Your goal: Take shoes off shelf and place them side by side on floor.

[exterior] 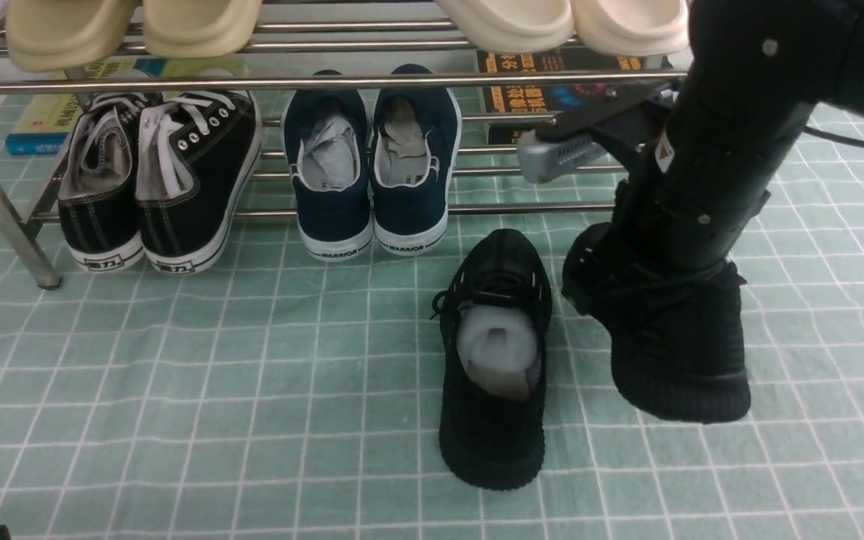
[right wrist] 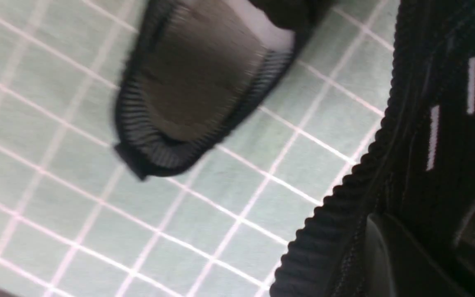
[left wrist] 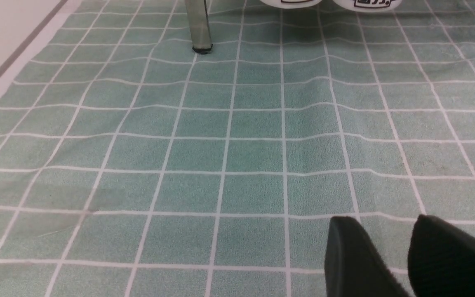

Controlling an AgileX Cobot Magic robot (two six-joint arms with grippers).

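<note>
One black knit sneaker point(exterior: 493, 360) lies flat on the green grid floor point(exterior: 252, 375), white stuffing showing, toe toward the shelf point(exterior: 327, 81). The other black sneaker point(exterior: 672, 352) hangs tilted just to its right, a small gap apart, under my right arm. In the right wrist view my right gripper point(right wrist: 427, 235) is shut on this sneaker's point(right wrist: 410, 136) side wall, one finger point(right wrist: 388, 255) pressed outside above the ribbed sole; the first sneaker point(right wrist: 196, 86) lies beyond. My left gripper point(left wrist: 382, 220) is open over bare floor point(left wrist: 221, 144), holding nothing.
On the shelf's lower tier stand black canvas sneakers with white laces point(exterior: 158, 187) and navy WARRIOR shoes point(exterior: 372, 172). Cream slippers point(exterior: 132, 26) sit on top, books point(exterior: 552, 94) behind. A shelf leg point(left wrist: 199, 29) stands ahead of the left gripper.
</note>
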